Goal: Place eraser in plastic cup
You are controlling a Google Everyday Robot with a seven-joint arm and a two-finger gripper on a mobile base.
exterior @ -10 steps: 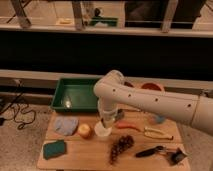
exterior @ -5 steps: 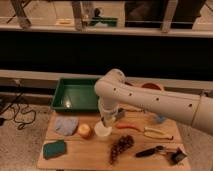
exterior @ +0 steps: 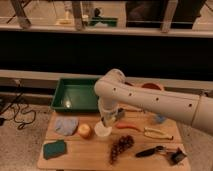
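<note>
Your gripper (exterior: 107, 119) hangs just above the cup (exterior: 102, 131); whether it grips anything, you cannot tell. Release off-centre and the eraser could miss the cup.

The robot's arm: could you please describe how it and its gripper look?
The arm is a thick, off-white tube with a rounded elbow and small dark dots along its side; no cables show. The gripper, above the plastic cup, looks white with darker parts.

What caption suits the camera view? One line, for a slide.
The hand hangs over the white plastic cup on the wooden table, orange fruit beside it.
</note>
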